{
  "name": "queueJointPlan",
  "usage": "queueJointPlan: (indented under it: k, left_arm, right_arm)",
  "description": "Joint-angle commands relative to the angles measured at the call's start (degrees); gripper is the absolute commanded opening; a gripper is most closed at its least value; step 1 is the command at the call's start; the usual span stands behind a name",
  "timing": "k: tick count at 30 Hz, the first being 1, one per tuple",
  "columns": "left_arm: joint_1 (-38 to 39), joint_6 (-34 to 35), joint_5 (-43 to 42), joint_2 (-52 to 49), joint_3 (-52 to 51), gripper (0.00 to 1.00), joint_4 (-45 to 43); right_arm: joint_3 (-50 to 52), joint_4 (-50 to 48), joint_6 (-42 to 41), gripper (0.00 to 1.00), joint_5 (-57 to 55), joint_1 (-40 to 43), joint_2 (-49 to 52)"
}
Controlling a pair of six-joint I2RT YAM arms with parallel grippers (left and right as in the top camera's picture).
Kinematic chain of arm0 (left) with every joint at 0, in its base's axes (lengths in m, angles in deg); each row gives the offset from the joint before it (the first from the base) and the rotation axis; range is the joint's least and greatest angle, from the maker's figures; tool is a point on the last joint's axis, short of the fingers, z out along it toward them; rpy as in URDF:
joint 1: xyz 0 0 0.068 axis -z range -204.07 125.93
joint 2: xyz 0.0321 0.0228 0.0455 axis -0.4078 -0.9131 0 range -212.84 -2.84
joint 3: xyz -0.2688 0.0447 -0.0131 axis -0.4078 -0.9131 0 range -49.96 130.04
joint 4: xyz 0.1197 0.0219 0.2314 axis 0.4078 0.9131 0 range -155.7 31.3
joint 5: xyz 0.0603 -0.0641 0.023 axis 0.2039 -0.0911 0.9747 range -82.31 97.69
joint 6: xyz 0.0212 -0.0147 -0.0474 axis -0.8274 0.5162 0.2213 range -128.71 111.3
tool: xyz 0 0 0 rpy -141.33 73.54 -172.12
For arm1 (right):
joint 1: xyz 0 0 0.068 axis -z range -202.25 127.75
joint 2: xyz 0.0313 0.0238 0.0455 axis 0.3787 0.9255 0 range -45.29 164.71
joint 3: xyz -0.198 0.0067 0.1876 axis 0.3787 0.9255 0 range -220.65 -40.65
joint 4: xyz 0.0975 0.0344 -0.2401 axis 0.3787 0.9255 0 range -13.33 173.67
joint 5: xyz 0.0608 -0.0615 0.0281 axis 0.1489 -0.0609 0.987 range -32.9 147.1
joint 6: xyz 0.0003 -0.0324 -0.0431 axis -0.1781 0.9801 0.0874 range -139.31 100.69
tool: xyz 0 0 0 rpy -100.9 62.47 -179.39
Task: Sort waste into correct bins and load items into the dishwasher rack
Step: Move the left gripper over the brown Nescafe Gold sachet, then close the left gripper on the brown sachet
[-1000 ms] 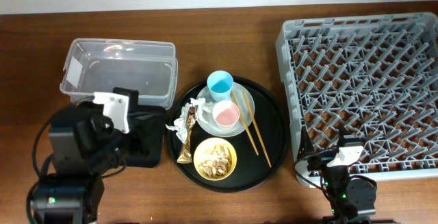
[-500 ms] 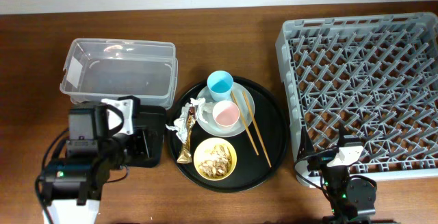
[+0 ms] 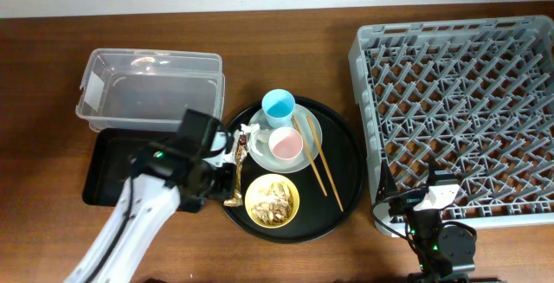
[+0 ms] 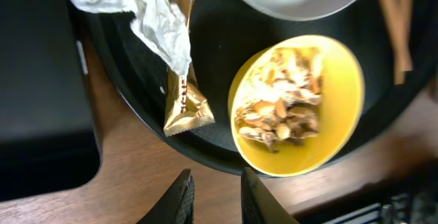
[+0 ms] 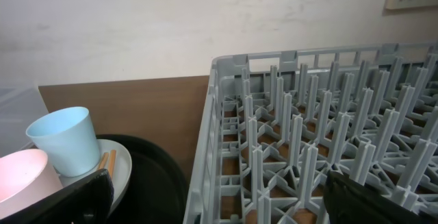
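Observation:
My left gripper [image 3: 216,183] hangs by the left edge of the round black tray [image 3: 346,157], its jaws a little apart with only bare wood between them [image 4: 215,179]. Just ahead lie the brown-gold wrapper [image 4: 183,101], the crumpled white napkin [image 4: 154,18] and the yellow bowl [image 4: 342,94] of food scraps [image 4: 280,107]. The plate [image 3: 312,131] carries the blue cup [image 3: 279,106], pink cup [image 3: 286,144] and chopsticks [image 3: 318,157]. My right gripper [image 3: 430,203] rests wide open and empty at the front left corner of the grey dishwasher rack [image 3: 463,110].
The clear tub [image 3: 151,88] stands at the back left, with the shallow black rectangular tray [image 3: 108,166] just in front of it. In the right wrist view the rack wall [image 5: 219,114] rises close by, and the blue cup [image 5: 65,138] shows at the left.
My left arm has swung right, from over the black rectangular tray to the round tray's left edge. Its jaws have parted slightly. The right arm has not moved.

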Motion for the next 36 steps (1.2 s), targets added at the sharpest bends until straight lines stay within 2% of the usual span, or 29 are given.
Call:
queueJointPlan:
  k: [1, 5, 13, 27, 36]
  left_arm:
    - [1.86, 0.92, 2.64, -5.73, -0.28, 0.23, -1.07]
    - [2.99, 0.92, 2.51, -11.19, -0.28, 0.01, -4.28]
    - [2.99, 0.92, 2.47, -12.28, -0.28, 0.04, -11.04]
    - [2.99, 0.92, 2.67, -17.29, -0.31, 0.05, -14.49]
    - [2.97, 0.92, 9.57, -18.93, -0.28, 0.05, -15.17]
  right_arm:
    - [0.28, 0.15, -0.44, 0.98, 0.52, 0.44, -0.17]
    - [0.28, 0.15, -0.46, 0.98, 0.52, 0.44, -0.17]
    - [0.28, 0.15, -0.46, 0.98, 0.52, 0.44, -0.17]
    - [0.28, 0.15, -0.44, 0.98, 0.52, 0.44, -0.17]
    - [0.28, 0.15, -0.46, 0.98, 0.52, 0.44, -0.17]
